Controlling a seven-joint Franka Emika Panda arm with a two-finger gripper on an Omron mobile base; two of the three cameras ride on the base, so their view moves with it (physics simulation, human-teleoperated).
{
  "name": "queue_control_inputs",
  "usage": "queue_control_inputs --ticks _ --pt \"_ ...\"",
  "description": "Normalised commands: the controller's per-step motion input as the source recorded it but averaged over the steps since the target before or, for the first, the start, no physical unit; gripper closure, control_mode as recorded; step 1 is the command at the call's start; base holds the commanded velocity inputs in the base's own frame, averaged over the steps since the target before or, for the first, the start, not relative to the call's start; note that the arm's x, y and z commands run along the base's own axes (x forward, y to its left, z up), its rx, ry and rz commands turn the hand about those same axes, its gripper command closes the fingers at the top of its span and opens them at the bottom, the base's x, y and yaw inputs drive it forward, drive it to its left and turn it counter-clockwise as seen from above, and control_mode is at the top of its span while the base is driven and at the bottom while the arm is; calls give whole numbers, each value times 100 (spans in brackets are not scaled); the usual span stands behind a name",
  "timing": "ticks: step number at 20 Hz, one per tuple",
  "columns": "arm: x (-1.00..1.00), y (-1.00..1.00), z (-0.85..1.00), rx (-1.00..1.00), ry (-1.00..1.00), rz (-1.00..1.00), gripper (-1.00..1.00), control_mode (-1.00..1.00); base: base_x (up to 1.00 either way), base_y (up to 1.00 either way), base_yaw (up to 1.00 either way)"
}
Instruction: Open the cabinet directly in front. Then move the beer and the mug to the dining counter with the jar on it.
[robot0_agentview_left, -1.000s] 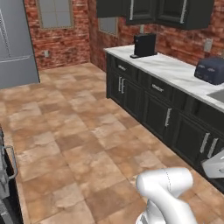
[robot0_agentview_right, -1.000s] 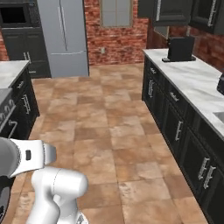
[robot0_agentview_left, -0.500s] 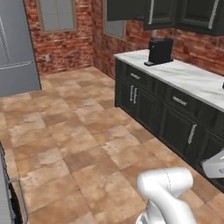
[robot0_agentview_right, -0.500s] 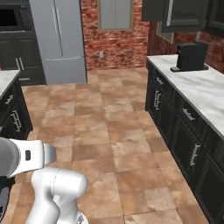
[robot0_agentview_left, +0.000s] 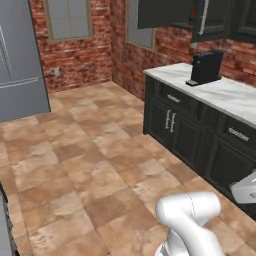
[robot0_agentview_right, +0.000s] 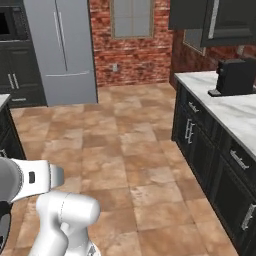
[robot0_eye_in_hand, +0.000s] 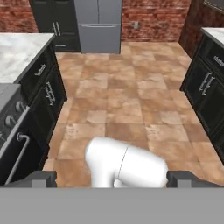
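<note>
Across the brown floor (robot0_agentview_left: 95, 165), rolled straight forward so the coffee maker (robot0_agentview_left: 206, 67) on the worktop (robot0_agentview_left: 235, 97) looks closer than before, with the open cabinet (robot0_agentview_left: 165, 12) up high, hand (robot0_eye_in_hand: 111, 178) wide open and empty, beer and mug not spotted yet.

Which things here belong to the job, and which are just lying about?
Job:
- cabinet, black wall unit over the worktop
- hand, open, holding nothing

Lying about:
- black appliance on the marble worktop
- fridge
- base cabinets
- window
</note>
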Motion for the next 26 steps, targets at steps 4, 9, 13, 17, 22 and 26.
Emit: queue_control_inputs --ticks 4,9,13,17,22,26 --pt "0 0 0 0 0 0 -100 100 100 63 -3" --pt "0 0 0 0 0 0 -100 100 100 65 -2" --pt "0 0 0 0 0 0 -100 100 100 58 -4" --pt "0 0 0 0 0 0 -100 100 100 53 -6" --pt "0 0 0 0 0 0 -100 100 100 49 -10" --pt "0 0 0 0 0 0 -100 100 100 49 -12"
